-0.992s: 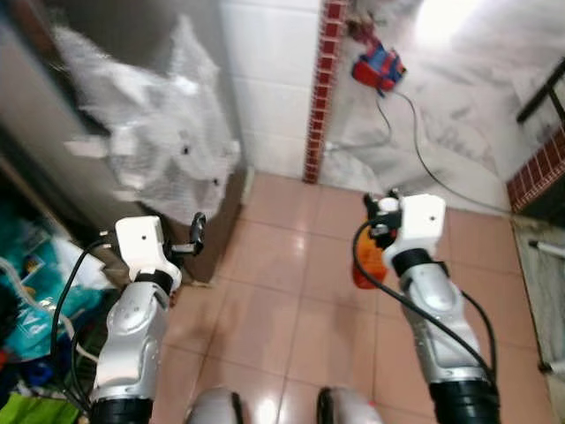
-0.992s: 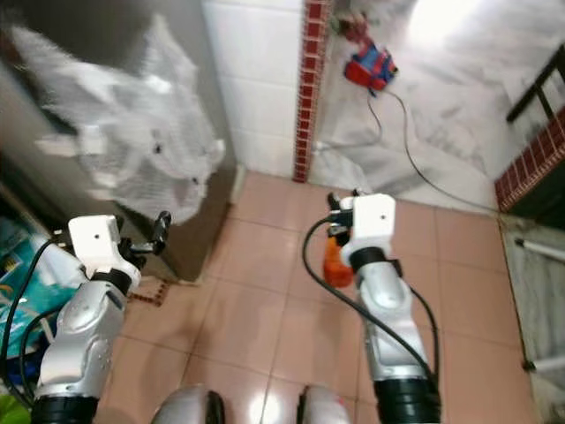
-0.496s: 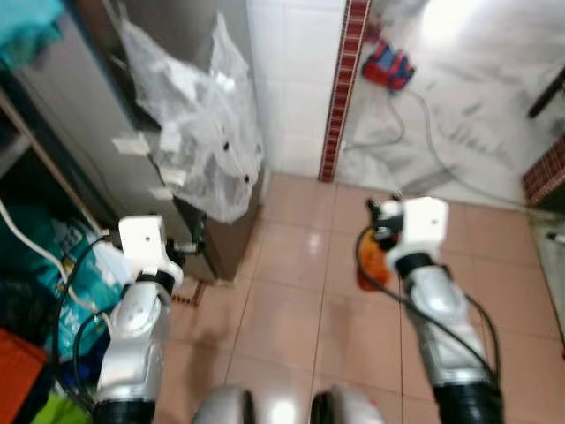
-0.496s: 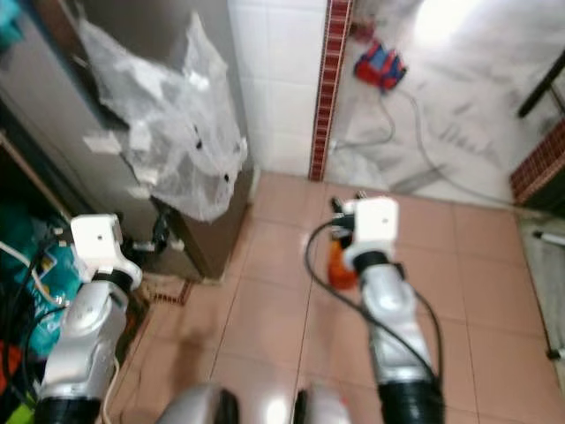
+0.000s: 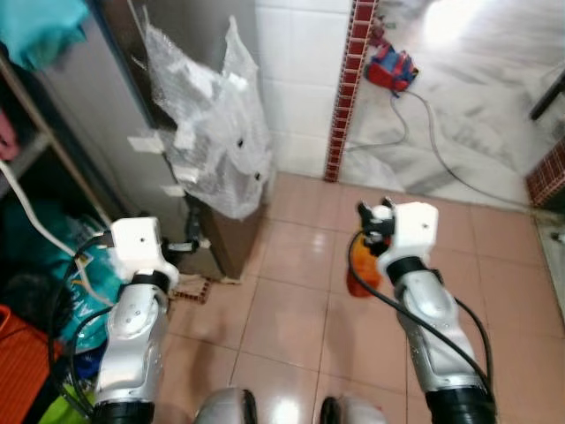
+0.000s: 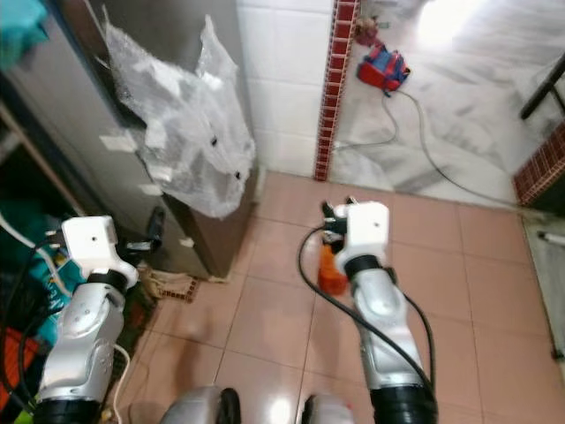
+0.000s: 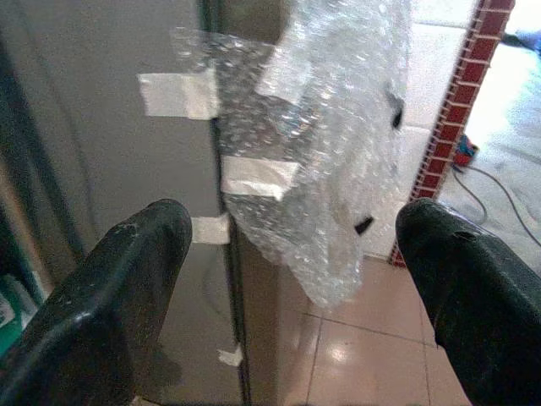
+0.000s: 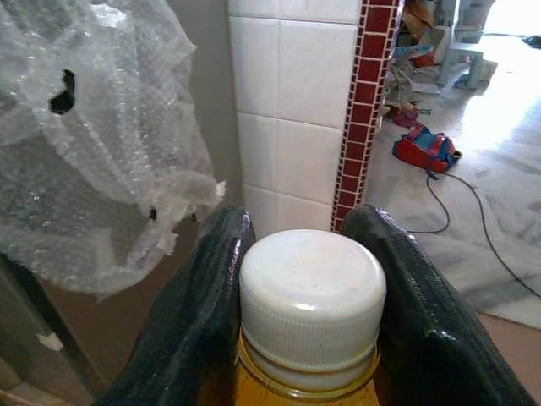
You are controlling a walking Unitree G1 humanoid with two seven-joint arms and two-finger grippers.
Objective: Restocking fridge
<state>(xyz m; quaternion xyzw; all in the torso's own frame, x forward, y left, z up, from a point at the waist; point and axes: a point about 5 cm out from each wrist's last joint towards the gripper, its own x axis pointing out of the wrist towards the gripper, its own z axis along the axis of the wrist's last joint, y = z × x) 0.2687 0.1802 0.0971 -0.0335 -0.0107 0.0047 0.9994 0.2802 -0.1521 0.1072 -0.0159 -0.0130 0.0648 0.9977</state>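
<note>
Right gripper (image 8: 308, 338): clamped on the neck of an orange bottle (image 5: 362, 265), one black finger (image 8: 199, 313) pressing each side just under its white cap (image 8: 311, 296); held above the pink floor tiles (image 5: 291, 318) at about 3 o'clock in the head views.
Left gripper (image 7: 296, 279): fingers spread wide with nothing between them, at about 9 o'clock, pointing toward the grey cabinet side.
Grey cabinet side (image 5: 124, 97): at 10 to 11 o'clock.
Bubble wrap (image 5: 216, 132): taped to the cabinet corner, hanging loose.
White tiled wall (image 5: 300, 79): at 12 o'clock, with a red brick strip (image 5: 349, 88) beside it.
Red-and-blue object (image 5: 393, 68): at 1 o'clock on the pale floor, a cable (image 5: 441, 141) trailing from it.
</note>
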